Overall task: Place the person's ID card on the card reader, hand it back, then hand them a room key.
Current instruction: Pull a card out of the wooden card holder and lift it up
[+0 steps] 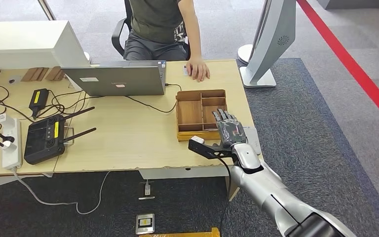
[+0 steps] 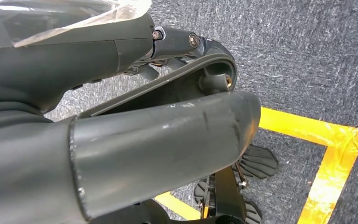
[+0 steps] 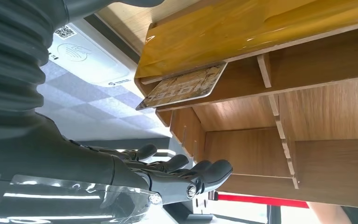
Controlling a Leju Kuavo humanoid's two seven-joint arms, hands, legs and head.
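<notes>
The right robot hand [image 1: 228, 129] is hovering over the near right corner of the wooden organiser tray [image 1: 189, 114], its fingers extended and slightly apart, its thumb jutting out sideways, and nothing is lying in its grasp. In the right wrist view the same robot hand [image 3: 168, 170] is reaching out with straight fingers beside the tray's [image 3: 307, 116] partitioned compartments. A patterned card [image 3: 184, 86] is leaning in the tray compartment just beyond the fingertips, partly under a translucent yellow sheet [image 3: 242, 28]; this is the room key. A white card reader [image 3: 86, 56] is lying on the table [image 1: 128, 133] just beside the tray, on the side towards the robot hand's wrist. Far beyond the fingers, at the table's opposite edge, a seated person's hand [image 1: 198, 68] is resting on the table, touching a small white card [image 1: 185, 70]. A laptop [image 1: 116, 79] is standing well to the thumb side. The left robot hand [image 2: 121, 149] is hanging over the carpet; whether it is open or closed cannot be told.
</notes>
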